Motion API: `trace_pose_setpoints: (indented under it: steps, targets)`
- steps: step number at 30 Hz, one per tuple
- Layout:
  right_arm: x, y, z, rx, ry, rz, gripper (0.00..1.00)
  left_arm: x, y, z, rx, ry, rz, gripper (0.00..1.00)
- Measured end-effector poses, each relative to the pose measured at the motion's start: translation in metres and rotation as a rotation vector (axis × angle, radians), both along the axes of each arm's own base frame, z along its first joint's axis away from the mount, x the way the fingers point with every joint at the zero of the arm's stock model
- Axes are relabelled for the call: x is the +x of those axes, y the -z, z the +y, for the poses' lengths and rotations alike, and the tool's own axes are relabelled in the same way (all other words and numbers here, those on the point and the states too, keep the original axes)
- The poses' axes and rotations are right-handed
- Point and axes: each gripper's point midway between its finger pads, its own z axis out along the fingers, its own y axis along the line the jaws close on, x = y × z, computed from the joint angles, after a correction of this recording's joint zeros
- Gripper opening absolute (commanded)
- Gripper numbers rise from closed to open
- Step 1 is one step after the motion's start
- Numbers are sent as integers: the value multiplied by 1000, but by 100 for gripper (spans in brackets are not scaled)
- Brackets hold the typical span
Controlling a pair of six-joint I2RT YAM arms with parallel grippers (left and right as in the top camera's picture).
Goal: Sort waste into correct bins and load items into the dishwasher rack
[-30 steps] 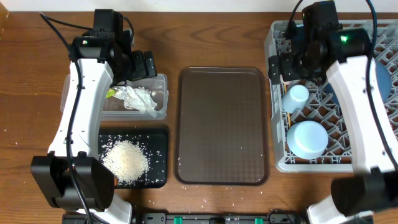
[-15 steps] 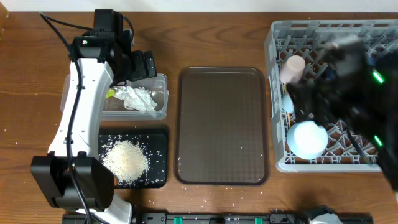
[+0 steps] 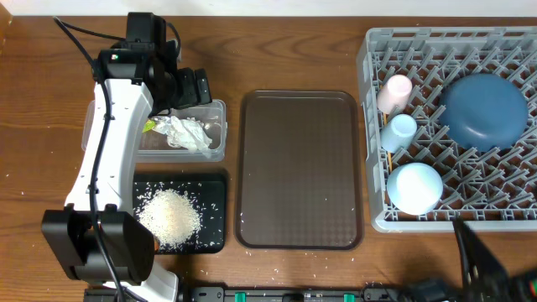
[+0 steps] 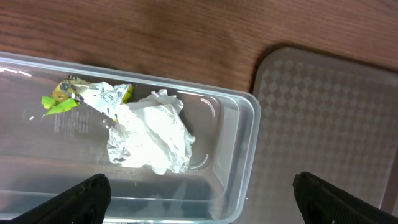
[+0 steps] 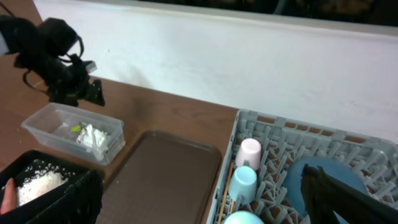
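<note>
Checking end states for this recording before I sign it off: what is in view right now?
dishwasher rack: one, grey, right side of table
plate: one, blue, in rack, far right part
pink cup: one, pale pink, in rack, left column
light-blue cup: one, in rack, just nearer than the pink cup
bowl: one, pale blue, in rack, near-left corner
serving tray: one, brown, centre
clear tub: one, transparent, left of serving tray
crumpled paper: one wad, white, in tub
wrapper: one, yellow-green, in tub beside paper
black tray: one, nearer than tub
rice: heap plus stray grains, white, in black tray
table: one, brown wood
left pincer: open, over tub
right pincer: open, raised
</note>
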Motion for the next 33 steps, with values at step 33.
trace_pose_setpoints:
  steps: [33]
  targets:
    - [91, 137, -6, 140, 148, -443, 99, 0, 0, 0, 0, 0, 0, 96]
